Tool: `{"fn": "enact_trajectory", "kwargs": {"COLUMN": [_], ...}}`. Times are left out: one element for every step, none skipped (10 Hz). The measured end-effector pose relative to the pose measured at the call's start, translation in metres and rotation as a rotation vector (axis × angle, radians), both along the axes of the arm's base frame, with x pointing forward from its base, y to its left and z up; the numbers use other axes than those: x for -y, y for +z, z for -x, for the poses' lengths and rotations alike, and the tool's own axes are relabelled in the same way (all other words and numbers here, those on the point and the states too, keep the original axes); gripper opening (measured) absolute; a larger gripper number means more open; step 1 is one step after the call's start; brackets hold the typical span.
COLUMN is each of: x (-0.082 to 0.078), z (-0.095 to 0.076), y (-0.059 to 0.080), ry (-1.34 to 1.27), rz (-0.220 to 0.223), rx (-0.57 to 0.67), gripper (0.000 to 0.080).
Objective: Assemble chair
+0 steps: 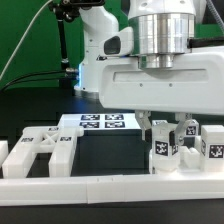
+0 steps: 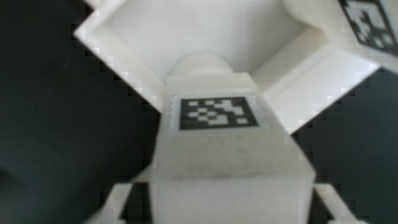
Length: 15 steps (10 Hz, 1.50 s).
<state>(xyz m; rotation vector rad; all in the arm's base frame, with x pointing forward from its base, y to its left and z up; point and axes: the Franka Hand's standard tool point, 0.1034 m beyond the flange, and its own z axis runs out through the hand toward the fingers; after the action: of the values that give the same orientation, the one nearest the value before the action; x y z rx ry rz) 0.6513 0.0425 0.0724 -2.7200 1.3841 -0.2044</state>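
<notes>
My gripper [image 1: 160, 127] hangs over the right group of white chair parts. Its fingers [image 2: 121, 200] press both sides of an upright white chair leg [image 2: 222, 160] with black-and-white tags on its sides. In the exterior view this leg [image 1: 163, 152] stands low by the table, just behind the rim wall. Two more tagged blocks [image 1: 213, 145] stand to the exterior view's right of it. A larger slotted chair piece [image 1: 42, 150] lies at the exterior view's left. In the wrist view an angled white part [image 2: 169, 40] lies beyond the held leg.
The marker board [image 1: 103, 122] lies behind the parts at mid-table. A low white rim wall [image 1: 110, 186] runs along the front. The robot's white base [image 1: 100, 40] stands behind, with a green wall at the back.
</notes>
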Motion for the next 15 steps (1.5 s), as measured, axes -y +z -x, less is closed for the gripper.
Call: {"fn": "enact_trajectory", "kwargs": {"x": [0.0004,0.0005,0.0032,0.0039,0.0039,0.0039,0.0032,0.0005,0.0014,0.0015,-0.0005,-0.0038,-0.0027,-0.0006,-0.0003], "z": [0.0018,0.0029,0.0035,0.0046,0.0051,0.0051,0.0052,0.0055,0.0046,0.0046,0.0059,0.0066,0.0067,0.0066,0.0065], "y": [0.0001,0.0007,0.0005,-0.0006,-0.0010,-0.0010,-0.0007,0.0011,0.0027,0.0027,0.0012,0.0022,0.0021,0.0016,0.0012], "ry": [-0.213,-0.398,-0.515,-0.583,-0.591,-0.562,-0.531,-0.396,-0.144,0.030,0.224,0.270,0.324,0.407,0.512], "rz": [-0.054,-0.101,-0.135,-0.153,-0.151,-0.148,-0.141,-0.121,-0.085,-0.069,-0.055,-0.048,-0.036,-0.020,0.008], "rx": [-0.029,-0.060,-0.072,-0.076,-0.077,-0.076,-0.075,-0.072,-0.060,-0.052,-0.046,-0.034,-0.033,-0.030,-0.032], "gripper": [0.0286,0.0286,0.0288,0.0288,0.0288,0.0288,0.0458,0.0580,0.0580,0.0637,0.0646,0.0646,0.0646,0.0649,0.0649]}}
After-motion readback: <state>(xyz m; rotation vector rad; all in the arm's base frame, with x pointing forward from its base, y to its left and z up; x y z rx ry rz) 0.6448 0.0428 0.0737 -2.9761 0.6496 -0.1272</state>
